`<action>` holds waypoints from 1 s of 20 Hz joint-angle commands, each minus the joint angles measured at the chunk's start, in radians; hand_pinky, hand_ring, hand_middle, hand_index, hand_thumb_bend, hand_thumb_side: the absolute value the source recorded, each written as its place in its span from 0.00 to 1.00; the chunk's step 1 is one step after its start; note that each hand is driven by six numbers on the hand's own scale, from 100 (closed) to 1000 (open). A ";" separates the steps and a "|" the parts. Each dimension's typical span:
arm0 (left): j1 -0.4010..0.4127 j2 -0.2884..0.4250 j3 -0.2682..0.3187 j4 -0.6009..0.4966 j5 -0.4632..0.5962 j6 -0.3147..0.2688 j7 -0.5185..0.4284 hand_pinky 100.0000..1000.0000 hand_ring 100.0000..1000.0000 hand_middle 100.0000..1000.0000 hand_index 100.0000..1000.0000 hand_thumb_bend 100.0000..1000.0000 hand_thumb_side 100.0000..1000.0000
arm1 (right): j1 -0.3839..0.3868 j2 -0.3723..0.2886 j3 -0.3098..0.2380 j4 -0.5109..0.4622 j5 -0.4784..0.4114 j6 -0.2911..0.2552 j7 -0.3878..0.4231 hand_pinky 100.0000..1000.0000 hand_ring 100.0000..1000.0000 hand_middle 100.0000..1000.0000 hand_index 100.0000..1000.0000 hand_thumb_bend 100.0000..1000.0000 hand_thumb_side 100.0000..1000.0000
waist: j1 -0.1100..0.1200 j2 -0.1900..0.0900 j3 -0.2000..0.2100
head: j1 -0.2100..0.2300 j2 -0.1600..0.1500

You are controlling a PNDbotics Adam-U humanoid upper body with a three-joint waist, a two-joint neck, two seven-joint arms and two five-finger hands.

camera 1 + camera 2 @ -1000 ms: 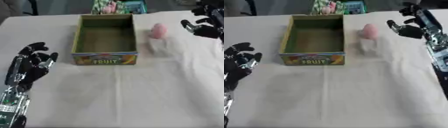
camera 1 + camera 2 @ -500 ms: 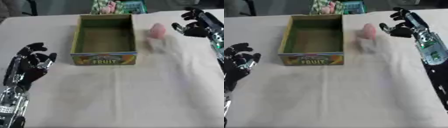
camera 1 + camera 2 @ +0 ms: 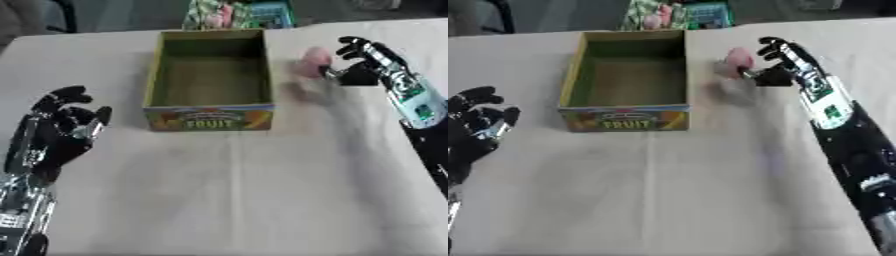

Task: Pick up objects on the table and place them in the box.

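Note:
A small pink object (image 3: 735, 60) stands on the white table just right of the open cardboard box (image 3: 156, 75), which has green inner walls and FRUIT printed on its front. Nothing lies inside the box. My right hand (image 3: 780, 62) reaches in from the right; its fingers are spread and relaxed, with the fingertips touching or almost touching the pink object's right side. My left hand (image 3: 57, 132) hovers over the lower left of the table, fingers up and relaxed, well away from the box.
Behind the box, at the table's far edge, lies a colourful pack (image 3: 236, 14) with pink and blue-green print. The white tablecloth (image 3: 245, 190) stretches in front of the box.
My right hand has moved left from the far right edge to the pink object's side. The left hand has stayed where it was.

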 commanded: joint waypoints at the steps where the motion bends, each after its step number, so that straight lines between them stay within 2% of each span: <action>1: -0.016 0.012 -0.001 -0.022 0.003 -0.001 -0.004 0.52 0.48 0.56 0.71 0.41 0.00 | -0.031 0.012 -0.010 0.022 0.036 -0.010 -0.003 0.74 0.86 0.78 0.95 0.30 0.27 | -0.001 -0.018 0.002 | -0.006 -0.004; 4: -0.017 0.011 -0.003 -0.022 0.003 -0.001 -0.005 0.52 0.48 0.56 0.71 0.41 0.00 | -0.042 0.031 -0.014 0.040 0.060 -0.014 -0.011 0.73 0.86 0.76 0.93 0.29 0.26 | 0.000 -0.017 0.005 | -0.008 -0.004; 6: -0.017 0.011 -0.003 -0.022 0.003 0.000 -0.005 0.52 0.48 0.56 0.71 0.41 0.00 | -0.048 0.041 -0.019 0.047 0.073 -0.015 -0.026 0.73 0.84 0.72 0.88 0.24 0.24 | 0.000 -0.015 0.006 | -0.010 -0.004; 9: -0.016 0.010 -0.003 -0.022 0.004 0.000 -0.005 0.52 0.48 0.56 0.71 0.41 0.00 | -0.053 0.049 -0.027 0.051 0.099 -0.007 -0.084 0.69 0.79 0.53 0.70 0.00 0.10 | 0.000 -0.014 0.007 | -0.012 -0.003; 10: -0.016 0.010 -0.003 -0.022 0.004 0.000 -0.004 0.52 0.48 0.56 0.71 0.41 0.00 | -0.054 0.050 -0.030 0.050 0.112 0.000 -0.120 0.67 0.77 0.45 0.61 0.00 0.02 | 0.000 -0.014 0.007 | -0.012 -0.003; 11: -0.016 0.010 -0.003 -0.022 0.004 0.000 -0.004 0.52 0.48 0.56 0.71 0.41 0.00 | -0.055 0.052 -0.032 0.050 0.123 0.009 -0.157 0.65 0.75 0.40 0.55 0.00 0.00 | 0.000 -0.014 0.008 | -0.013 -0.002; 15: -0.016 0.010 -0.003 -0.021 0.004 0.000 -0.004 0.52 0.48 0.56 0.71 0.41 0.00 | -0.053 0.055 -0.042 0.051 0.137 0.048 -0.310 0.57 0.62 0.16 0.28 0.00 0.00 | -0.001 -0.013 0.009 | -0.013 -0.002; 17: -0.016 0.010 -0.002 -0.021 0.005 0.000 -0.003 0.52 0.48 0.56 0.71 0.41 0.00 | -0.051 0.054 -0.046 0.046 0.123 0.057 -0.377 0.54 0.58 0.11 0.23 0.00 0.00 | -0.001 -0.013 0.008 | -0.012 -0.002; 20: -0.015 0.010 -0.002 -0.021 0.005 0.000 -0.003 0.52 0.48 0.56 0.71 0.41 0.00 | -0.048 0.048 -0.047 0.024 0.088 0.052 -0.428 0.53 0.57 0.10 0.22 0.00 0.00 | -0.002 -0.014 0.006 | -0.012 -0.002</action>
